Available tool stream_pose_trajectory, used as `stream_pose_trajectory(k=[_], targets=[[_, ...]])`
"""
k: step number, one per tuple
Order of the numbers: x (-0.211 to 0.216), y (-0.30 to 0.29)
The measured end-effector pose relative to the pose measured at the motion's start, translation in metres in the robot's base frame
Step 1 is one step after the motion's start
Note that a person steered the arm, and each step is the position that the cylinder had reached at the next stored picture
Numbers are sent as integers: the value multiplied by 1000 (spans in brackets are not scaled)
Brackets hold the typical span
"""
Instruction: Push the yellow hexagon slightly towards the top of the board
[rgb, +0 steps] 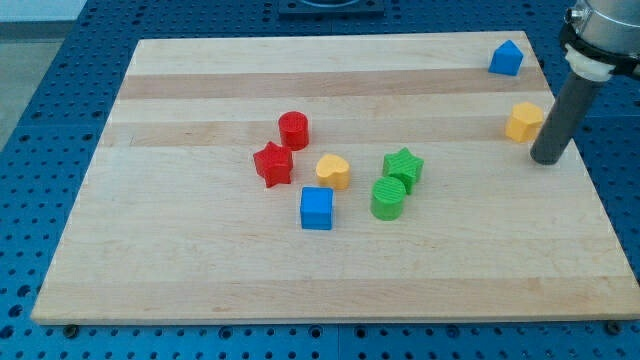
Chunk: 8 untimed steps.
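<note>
Yellow hexagon (524, 121) is my target, sitting near the view's right edge of the bench (200, 260), below the blue block (506, 58) in the top right corner. My tip (547, 160) rests on the wood just to the right of the hexagon and a little toward the view's bottom, very close to it; whether it touches I cannot tell. As a bare rod, the tool has nothing to open or close and grips nothing.

I judge the push as barely begun or not begun: the tip must get beneath the hexagon before driving it toward the top.

Farther out, well apart at the middle, lie a yellow heart (333, 171), red cylinder (293, 129), red star (273, 163), blue cube (316, 208), green star (403, 167) and green cylinder (388, 198).

No brand, label or writing is readable anywhere.
</note>
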<state>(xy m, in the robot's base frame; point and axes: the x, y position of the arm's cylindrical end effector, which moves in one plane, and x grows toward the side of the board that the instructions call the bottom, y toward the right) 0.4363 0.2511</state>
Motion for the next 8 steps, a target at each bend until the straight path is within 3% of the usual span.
stream_pose_trajectory(k=[8], targets=[[-28, -3]])
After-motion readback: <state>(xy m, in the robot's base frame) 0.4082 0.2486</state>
